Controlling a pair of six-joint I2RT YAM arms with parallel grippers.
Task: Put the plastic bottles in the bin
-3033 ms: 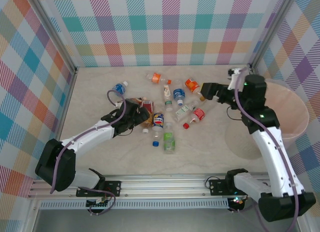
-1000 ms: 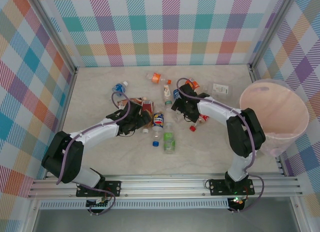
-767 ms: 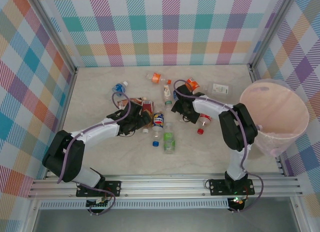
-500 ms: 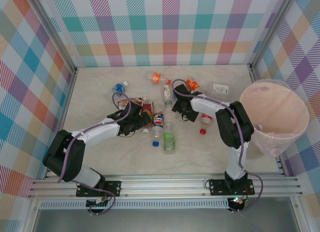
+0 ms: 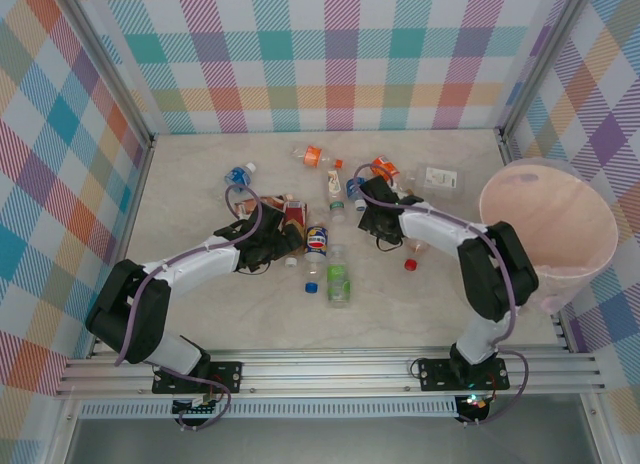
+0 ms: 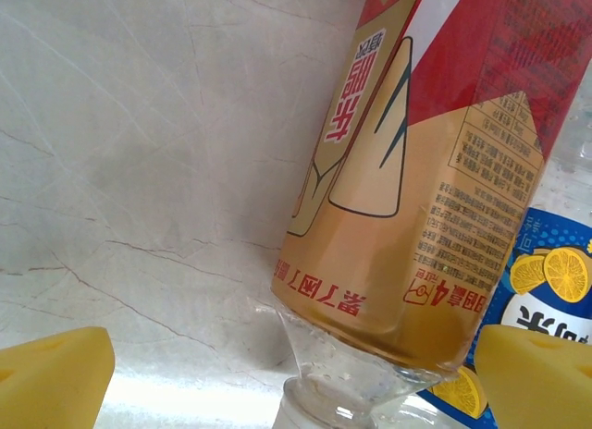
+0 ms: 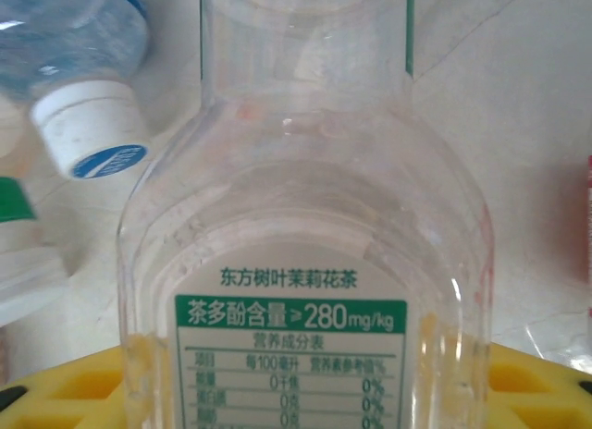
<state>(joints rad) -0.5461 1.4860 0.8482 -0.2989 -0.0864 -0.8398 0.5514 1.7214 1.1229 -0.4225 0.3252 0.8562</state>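
Note:
Several plastic bottles lie scattered mid-table. My left gripper (image 5: 283,236) stands open around a bottle with a red-and-tan label (image 6: 416,170). Its yellow fingertips (image 6: 55,373) sit either side of the bottle's neck without touching it. My right gripper (image 5: 372,216) is closing on a clear bottle with a green-and-white label (image 7: 305,263), and the yellow pads (image 7: 83,383) flank its sides. The pale pink bin (image 5: 560,214) stands at the right edge, away from both grippers.
A blue-labelled bottle (image 5: 317,240) and a green-labelled one (image 5: 338,279) lie beside the left gripper. A red-labelled bottle (image 5: 413,246) lies right of the right gripper. Orange-labelled bottles (image 5: 313,156) lie farther back, and a blue-labelled one (image 5: 238,175) at the left. Checked walls enclose the table.
My right gripper's jaws are closing onto the green-labelled bottle and its arm has moved left and down. The red-labelled bottle rolled nearer. The left arm has not moved.

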